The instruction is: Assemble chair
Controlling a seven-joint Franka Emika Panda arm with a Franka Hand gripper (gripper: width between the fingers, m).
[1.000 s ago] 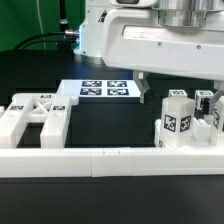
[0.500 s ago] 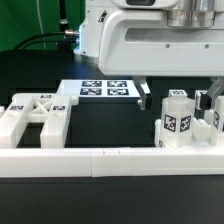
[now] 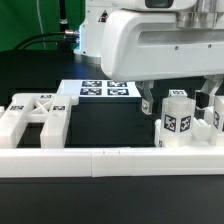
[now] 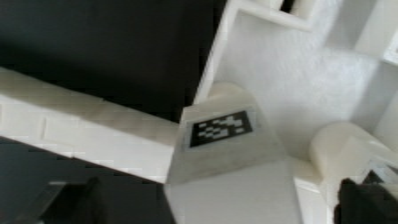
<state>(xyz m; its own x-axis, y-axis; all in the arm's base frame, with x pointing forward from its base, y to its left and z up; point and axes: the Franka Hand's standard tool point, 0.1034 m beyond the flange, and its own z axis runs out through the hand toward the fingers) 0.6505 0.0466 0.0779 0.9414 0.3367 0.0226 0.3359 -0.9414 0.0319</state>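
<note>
Gripper (image 3: 177, 104) spread wide over the right-hand parts
Past the near border rail (image 3: 100, 160), your chair parts (image 3: 180, 122) stand right (a panel (image 3: 35, 115) lies left); they look rigid, light, slick, so pinch across flat sides. Marker board (image 3: 105, 90) lies farthest.

We find the arm's white housing (image 3: 150, 45) cut off by the exterior view's top and right edges, and it covers a far corner of the marker board (image 3: 95, 89). The chair parts (image 3: 178, 122) run past that view's right edge. In the wrist view the tagged white part (image 4: 222, 130) is blurred and cropped
</note>
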